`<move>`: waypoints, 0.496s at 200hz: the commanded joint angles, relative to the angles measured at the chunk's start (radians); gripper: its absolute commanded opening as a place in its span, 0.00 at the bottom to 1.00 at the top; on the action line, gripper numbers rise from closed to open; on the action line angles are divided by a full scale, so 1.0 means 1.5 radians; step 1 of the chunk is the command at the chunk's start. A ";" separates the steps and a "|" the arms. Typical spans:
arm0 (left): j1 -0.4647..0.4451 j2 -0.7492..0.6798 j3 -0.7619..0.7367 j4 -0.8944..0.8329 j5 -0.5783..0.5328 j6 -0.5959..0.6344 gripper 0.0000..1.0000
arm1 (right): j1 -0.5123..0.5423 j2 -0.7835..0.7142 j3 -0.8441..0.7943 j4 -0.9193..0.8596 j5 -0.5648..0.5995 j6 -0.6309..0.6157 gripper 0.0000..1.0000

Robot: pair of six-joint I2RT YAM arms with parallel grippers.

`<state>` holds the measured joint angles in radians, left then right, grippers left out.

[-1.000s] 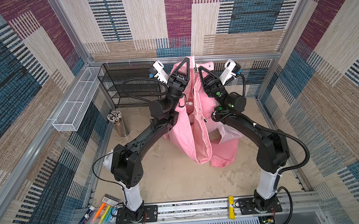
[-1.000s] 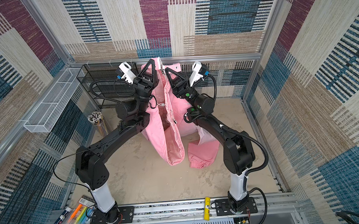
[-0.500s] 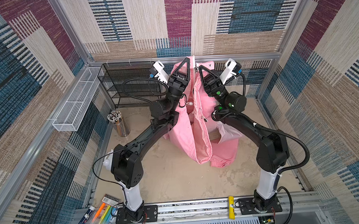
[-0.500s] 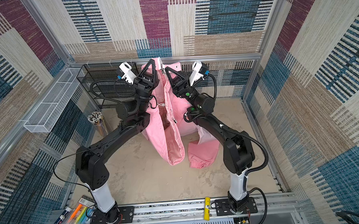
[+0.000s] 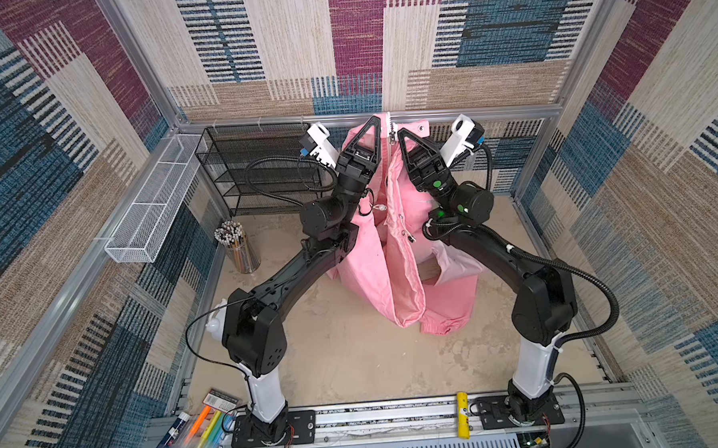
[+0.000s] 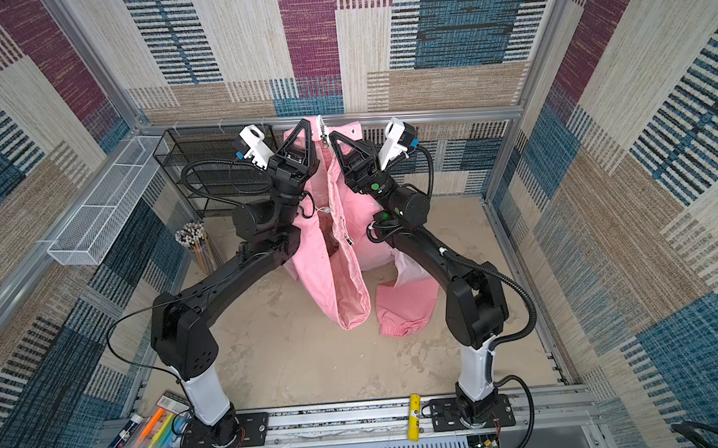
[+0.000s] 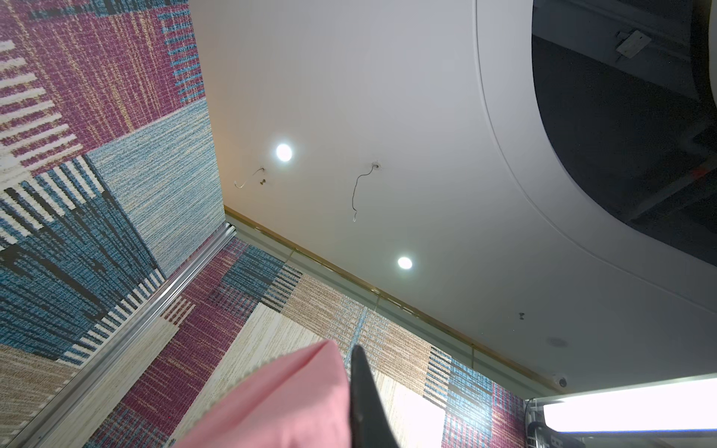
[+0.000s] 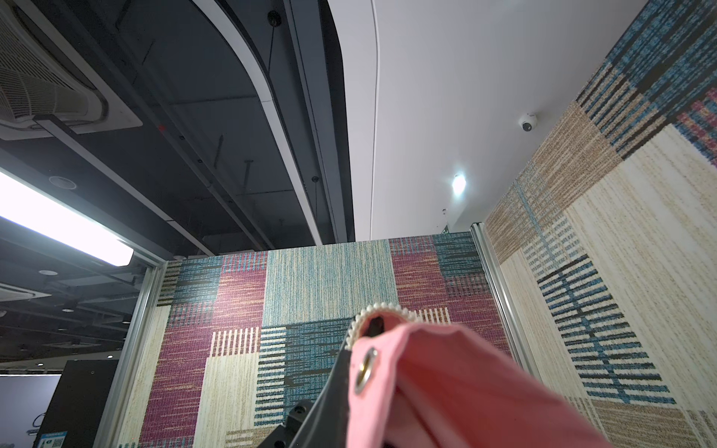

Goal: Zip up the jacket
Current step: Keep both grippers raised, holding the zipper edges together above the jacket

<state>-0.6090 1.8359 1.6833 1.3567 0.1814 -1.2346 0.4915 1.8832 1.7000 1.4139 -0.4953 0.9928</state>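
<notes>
The pink jacket hangs from both raised grippers at the back of the cell, and its lower part and a sleeve lie on the floor. My left gripper is shut on the top of the left front edge; in the left wrist view pink fabric lies against a black finger. My right gripper is shut on the top of the right front edge, beside a silver snap and white zipper teeth. The white zipper runs down between the grippers, with a slider near the top.
A black wire shelf stands at the back left, with a white wire basket on the left wall. A cup of pencils stands below the shelf. Markers and a yellow piece lie by the front rail.
</notes>
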 commanded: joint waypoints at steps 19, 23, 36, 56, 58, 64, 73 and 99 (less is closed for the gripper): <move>-0.001 -0.003 0.001 0.035 -0.006 -0.024 0.00 | 0.000 -0.002 0.018 0.251 -0.011 0.004 0.00; -0.001 -0.003 0.000 0.036 -0.006 -0.024 0.00 | 0.000 -0.002 0.020 0.251 -0.012 0.005 0.00; -0.001 -0.005 -0.003 0.036 -0.008 -0.024 0.00 | 0.000 -0.003 0.019 0.251 -0.013 0.004 0.00; -0.002 -0.009 -0.008 0.035 -0.003 -0.019 0.00 | 0.000 -0.007 0.019 0.249 -0.014 0.003 0.00; -0.002 -0.010 -0.008 0.035 -0.002 -0.019 0.00 | 0.000 -0.007 0.020 0.249 -0.012 0.003 0.00; -0.002 -0.011 -0.013 0.035 -0.003 -0.017 0.00 | 0.000 -0.007 0.022 0.246 -0.011 0.002 0.00; -0.002 -0.015 -0.019 0.035 -0.003 -0.013 0.00 | -0.001 -0.006 0.023 0.244 -0.009 0.002 0.00; -0.001 -0.020 -0.027 0.035 0.005 0.001 0.00 | -0.002 -0.004 0.016 0.252 0.001 0.005 0.00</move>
<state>-0.6109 1.8191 1.6508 1.3567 0.1822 -1.2339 0.4911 1.8839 1.7210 1.4139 -0.5053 0.9924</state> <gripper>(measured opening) 0.079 0.072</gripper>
